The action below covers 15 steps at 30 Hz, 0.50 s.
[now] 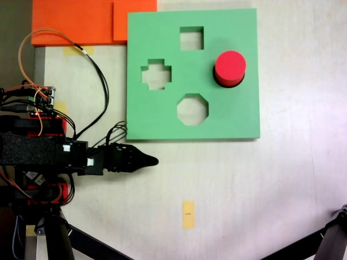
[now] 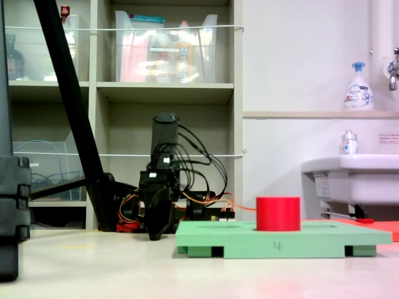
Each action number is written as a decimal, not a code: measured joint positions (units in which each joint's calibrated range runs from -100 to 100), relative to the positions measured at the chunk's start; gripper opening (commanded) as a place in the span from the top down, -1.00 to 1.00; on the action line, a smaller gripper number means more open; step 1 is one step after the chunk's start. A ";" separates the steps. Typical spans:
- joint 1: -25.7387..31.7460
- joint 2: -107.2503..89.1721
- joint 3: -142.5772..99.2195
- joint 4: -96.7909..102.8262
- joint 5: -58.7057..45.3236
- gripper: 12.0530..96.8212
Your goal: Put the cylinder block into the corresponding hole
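Observation:
The red cylinder block [image 1: 230,65] stands upright at the right side of the square green foam board [image 1: 162,116]. It sits over the round hole [image 1: 218,81], of which a dark crescent shows at the block's lower left. From the side the cylinder block [image 2: 278,213] rises well above the board [image 2: 249,240]. My gripper [image 1: 150,160] rests low over the table just off the board's near left corner. Its jaws meet in a point with nothing between them. In the side view the gripper [image 2: 156,234] is left of the board.
The board also has a square cutout [image 1: 191,38], a cross cutout [image 1: 156,74] and an octagonal cutout [image 1: 192,109]. Orange foam sheets [image 1: 76,21] lie behind the board. A yellow tape mark [image 1: 188,214] is on the table, and tripod legs [image 1: 331,241] stand at the lower corners.

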 measured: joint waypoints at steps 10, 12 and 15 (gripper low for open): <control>0.88 -0.27 0.00 -2.94 -0.05 0.12; 0.88 -0.27 0.00 -2.94 -0.05 0.12; 0.88 -0.27 0.00 -2.94 -0.05 0.12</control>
